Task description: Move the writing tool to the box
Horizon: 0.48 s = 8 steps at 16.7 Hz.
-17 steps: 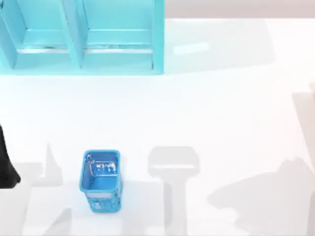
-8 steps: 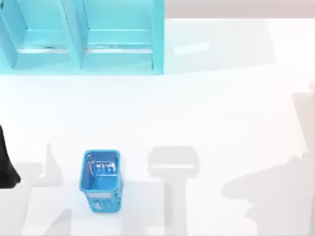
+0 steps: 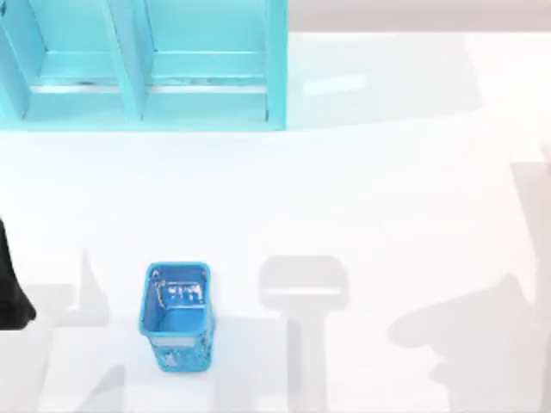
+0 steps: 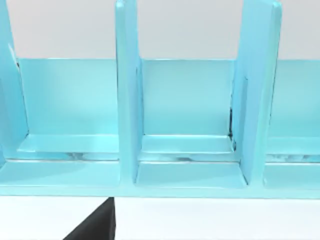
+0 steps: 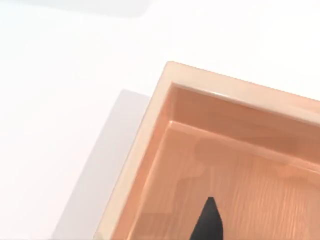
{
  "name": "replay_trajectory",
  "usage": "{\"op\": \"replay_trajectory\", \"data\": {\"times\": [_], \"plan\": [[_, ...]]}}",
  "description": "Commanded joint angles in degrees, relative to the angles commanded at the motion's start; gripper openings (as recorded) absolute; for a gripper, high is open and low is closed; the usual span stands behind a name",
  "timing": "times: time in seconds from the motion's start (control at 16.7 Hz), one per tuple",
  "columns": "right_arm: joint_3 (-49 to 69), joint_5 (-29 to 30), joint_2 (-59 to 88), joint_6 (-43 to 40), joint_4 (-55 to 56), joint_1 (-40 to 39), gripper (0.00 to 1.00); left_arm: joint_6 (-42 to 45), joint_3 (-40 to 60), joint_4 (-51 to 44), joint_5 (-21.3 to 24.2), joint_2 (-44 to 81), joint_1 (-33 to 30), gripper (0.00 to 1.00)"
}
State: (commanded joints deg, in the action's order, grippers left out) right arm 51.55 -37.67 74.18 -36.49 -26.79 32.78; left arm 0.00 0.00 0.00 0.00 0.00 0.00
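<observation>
Right gripper point(image 5: 207, 222): a dark tip of it hangs over the inside of the box point(image 5: 145, 145), above the wooden floor near one corner. I cannot tell how wide it stands, nor whether anything is in it.

Why there: the box is where the marker is to end up, so being over its open top and inside the rim suits a drop that lands on the floor, not on the table.

Box: a shallow tan wooden tray with low walls. The part of its floor that I see is bare.

Marker: I cannot make it out for certain. In the top view a pale patch with dark marks lies in the mouth of the blue mesh holder point(image 3: 176, 317), but it may be the marker or just the mesh wall seen from above.

Holder: upright on the white table point(image 3: 370, 198), towards its left and near the front edge, well apart from the box.

Left gripper point(image 4: 97, 227): parked at the table's left edge, facing the light blue shelf point(image 4: 127, 100). I cannot tell its opening.

Shelf: along the back left of the table, its upright dividers forming open bays. It looks to play no part in the task.

Judgement: before I count the job done, I would want the marker's place confirmed.
</observation>
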Motion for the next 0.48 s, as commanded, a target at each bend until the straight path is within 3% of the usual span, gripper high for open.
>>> {"op": "replay_trajectory", "data": {"times": [0.24,0.48], "plan": [[0.0,0.0,0.0,0.0,0.0,0.0,0.98,0.0,0.0,0.0,0.0,0.0,0.0,1.0],[0.0,0.0,0.0,0.0,0.0,0.0,1.0,0.0,0.0,0.0,0.0,0.0,0.0,1.0]]}}
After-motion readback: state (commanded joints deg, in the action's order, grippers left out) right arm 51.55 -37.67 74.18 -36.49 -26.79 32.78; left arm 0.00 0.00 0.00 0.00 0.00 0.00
